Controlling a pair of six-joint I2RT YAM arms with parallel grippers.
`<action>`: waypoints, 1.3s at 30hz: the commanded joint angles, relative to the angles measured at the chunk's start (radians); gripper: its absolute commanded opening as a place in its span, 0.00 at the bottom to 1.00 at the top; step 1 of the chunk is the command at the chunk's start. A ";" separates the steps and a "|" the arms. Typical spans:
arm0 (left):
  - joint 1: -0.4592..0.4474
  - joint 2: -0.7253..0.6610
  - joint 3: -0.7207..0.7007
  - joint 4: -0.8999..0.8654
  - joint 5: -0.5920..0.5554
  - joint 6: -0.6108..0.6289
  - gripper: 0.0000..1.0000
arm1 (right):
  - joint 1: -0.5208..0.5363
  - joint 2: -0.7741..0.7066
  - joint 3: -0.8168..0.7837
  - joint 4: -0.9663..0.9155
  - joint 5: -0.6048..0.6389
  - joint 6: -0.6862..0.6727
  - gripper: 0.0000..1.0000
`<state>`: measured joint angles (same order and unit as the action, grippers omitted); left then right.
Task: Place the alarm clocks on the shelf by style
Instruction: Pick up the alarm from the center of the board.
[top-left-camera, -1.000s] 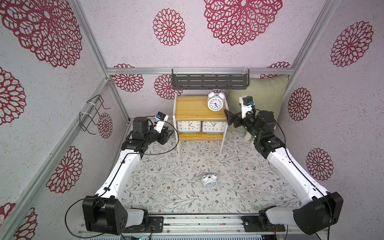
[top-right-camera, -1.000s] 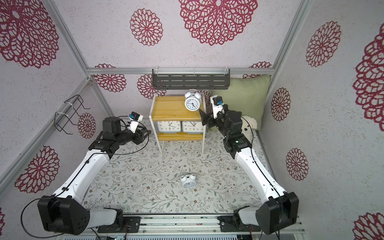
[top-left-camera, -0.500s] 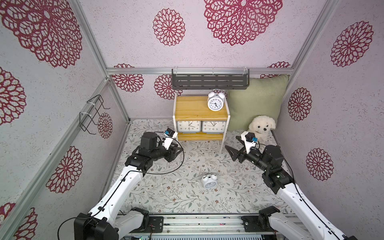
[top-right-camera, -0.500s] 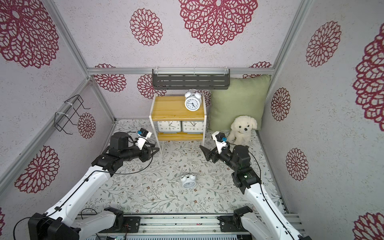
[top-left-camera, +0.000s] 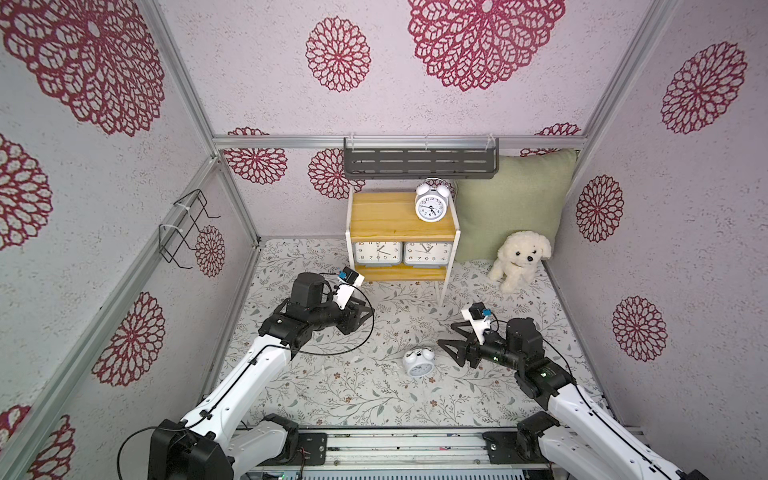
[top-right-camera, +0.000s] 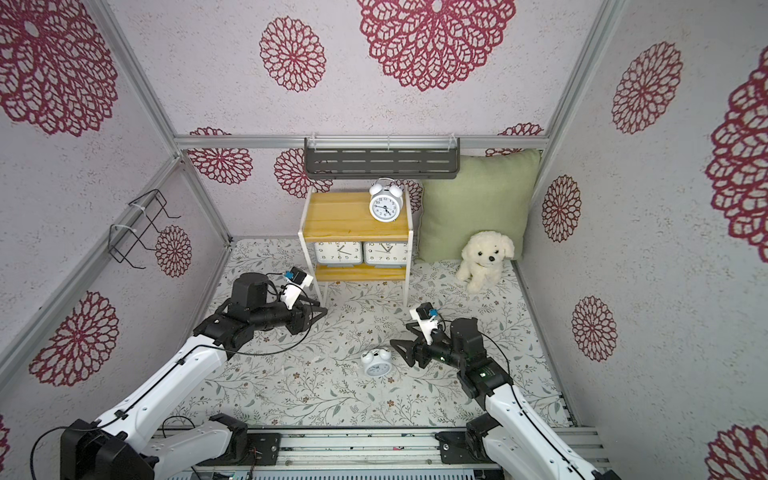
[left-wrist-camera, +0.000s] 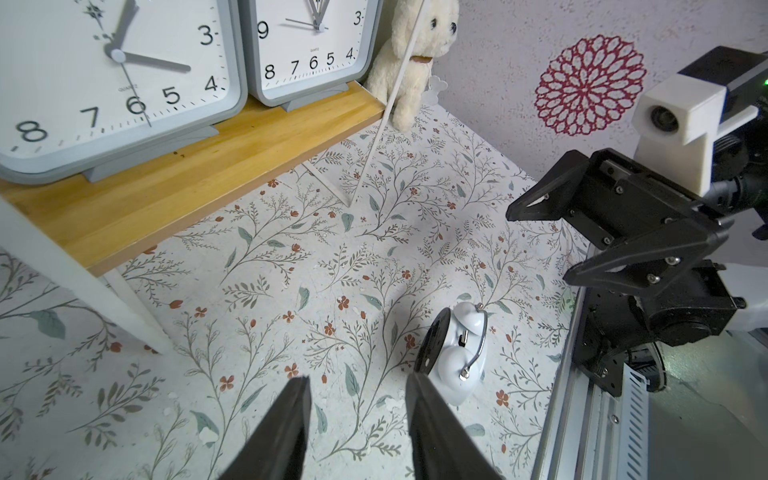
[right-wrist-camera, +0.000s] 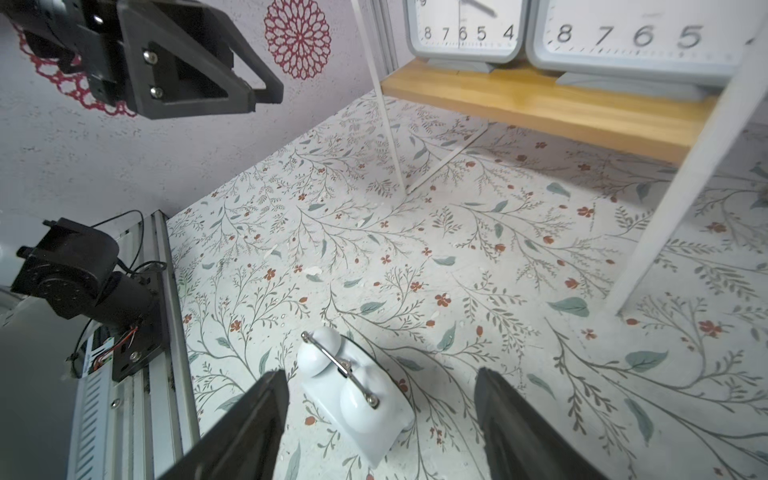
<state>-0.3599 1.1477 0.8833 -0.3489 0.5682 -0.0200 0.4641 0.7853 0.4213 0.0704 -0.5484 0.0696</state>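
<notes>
Hovering well above the floral bench (top-left-camera: 332, 386), the right pincer (top-left-camera: 446, 336) stands wide open and empty, its tips still above and short of the one twin-bell alarm clock (top-left-camera: 419, 362) not yet shelved. The right wrist view shows that clock's bells and wire handle lying ahead of the spread jaws, with no contact visible. Whether it rests on its back or merely leans cannot be told.

Across the bench, the left pincer (top-left-camera: 368, 316) is partly open and also empty, aimed toward the same clock from near the shelf's front leg.

Beyond them stands the two-tier pine shelf (top-left-camera: 386, 212). Two grey rectangular clocks (top-left-camera: 377, 252) (top-left-camera: 428, 252) sit side by side on its lower board. The matching twin-bell clock (top-left-camera: 431, 203) stands on the top board, with bare wood beside it.

The likely trouble is a glancing touch, since one finger meeting a rounded bell could send the small clock skidding. A grip on the thin handle could let it swing. With both arms converging, they might clash. Later, a careless placement could topple its twin off the shelf.
</notes>
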 joint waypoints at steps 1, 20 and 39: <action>-0.015 0.026 0.028 0.017 0.013 0.005 0.44 | 0.022 0.030 0.019 -0.009 -0.026 -0.051 0.78; -0.016 0.008 0.036 -0.053 -0.028 0.043 0.45 | 0.108 0.214 0.067 0.024 -0.078 -0.206 0.64; -0.016 0.015 0.034 -0.068 -0.032 0.052 0.45 | 0.150 0.330 0.105 0.037 -0.081 -0.249 0.31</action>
<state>-0.3706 1.1721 0.8951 -0.4088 0.5377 0.0162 0.6029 1.1175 0.4938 0.0994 -0.6067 -0.1619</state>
